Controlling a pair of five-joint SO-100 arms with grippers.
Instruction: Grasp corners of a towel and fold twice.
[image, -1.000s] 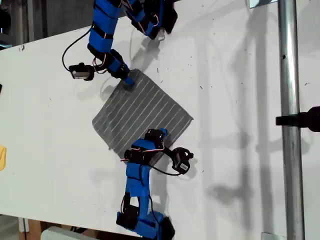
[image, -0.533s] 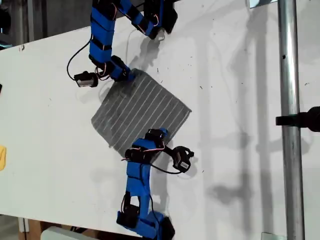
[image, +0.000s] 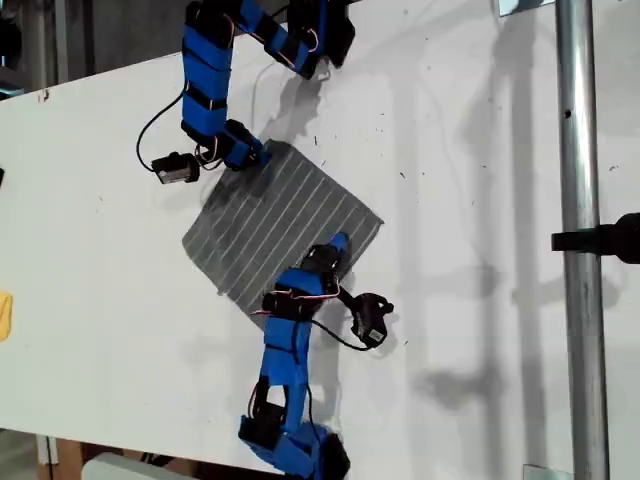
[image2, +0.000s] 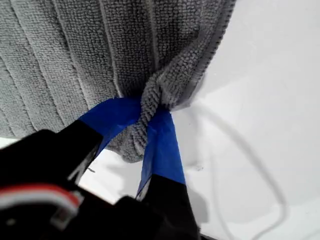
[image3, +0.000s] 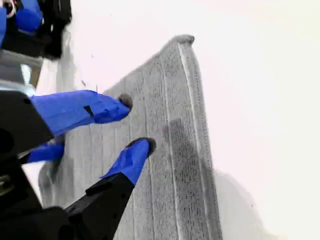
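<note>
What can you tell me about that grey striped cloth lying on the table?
The towel is a dark grey square of soft, looped fabric with thin white parallel stripes. It lies mostly flat, turned like a diamond, on the white table. My first gripper has one corner bunched and pinched between its blue fingers. My second gripper hovers open over the cloth near another corner.

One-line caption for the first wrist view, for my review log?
My first gripper pinches a bunched corner of the grey striped towel on the white table.
</note>
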